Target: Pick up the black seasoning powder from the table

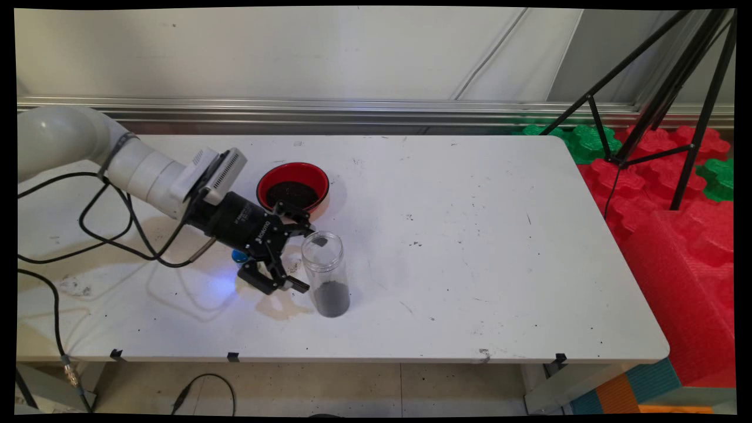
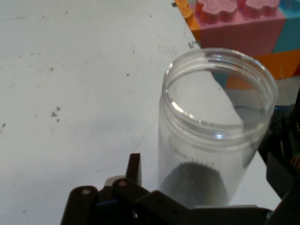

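There is one white table and one robot arm with one black gripper on its end. The gripper hangs low over the table, just to the left of one clear plastic jar. Its two fingers are spread apart, one toward the red bowl and one toward the near edge of the table, and they are not squeezing anything. The jar stands up straight with no lid on it. It has a small heap of dark grains at the bottom, and the rest of it is see-through. In the hand view the jar fills the right half of the picture, and one finger pokes up beside it on the left, not touching it as far as I can see. Behind the gripper sits one red bowl, black on the rim, with more dark grains in it. The bowl is near the jar but apart from it. One small blue thing peeks out from under the gripper; I cannot tell what it is. To the right of the table there are red and green foam blocks, and one black tripod stands on them.
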You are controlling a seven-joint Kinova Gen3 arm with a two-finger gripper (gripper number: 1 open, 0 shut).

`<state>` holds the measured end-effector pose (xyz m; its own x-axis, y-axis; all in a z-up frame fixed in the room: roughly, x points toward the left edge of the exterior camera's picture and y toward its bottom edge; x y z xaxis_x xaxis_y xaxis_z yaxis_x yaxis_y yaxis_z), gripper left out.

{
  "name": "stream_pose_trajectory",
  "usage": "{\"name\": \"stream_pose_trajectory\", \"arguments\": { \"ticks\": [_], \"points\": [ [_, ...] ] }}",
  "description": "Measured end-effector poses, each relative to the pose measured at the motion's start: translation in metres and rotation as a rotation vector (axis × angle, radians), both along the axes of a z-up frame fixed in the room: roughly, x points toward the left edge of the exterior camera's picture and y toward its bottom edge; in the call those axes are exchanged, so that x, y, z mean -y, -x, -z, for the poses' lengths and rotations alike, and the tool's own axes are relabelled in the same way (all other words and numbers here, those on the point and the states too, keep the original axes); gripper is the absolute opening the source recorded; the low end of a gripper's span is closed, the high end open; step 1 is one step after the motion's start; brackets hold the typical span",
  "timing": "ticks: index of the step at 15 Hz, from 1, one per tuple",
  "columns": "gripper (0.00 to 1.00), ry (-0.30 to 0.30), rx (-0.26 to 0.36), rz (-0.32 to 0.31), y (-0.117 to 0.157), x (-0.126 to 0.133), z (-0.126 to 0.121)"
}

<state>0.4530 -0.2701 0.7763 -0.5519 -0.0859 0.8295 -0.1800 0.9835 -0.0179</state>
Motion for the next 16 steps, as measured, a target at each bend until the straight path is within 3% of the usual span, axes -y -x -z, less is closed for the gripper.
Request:
{"name": "stream_pose_trajectory", "arguments": {
  "ticks": [16],
  "points": [
    [1.00, -0.058, -0.068, 0.006, 0.027, 0.016, 0.020]
  ]
}}
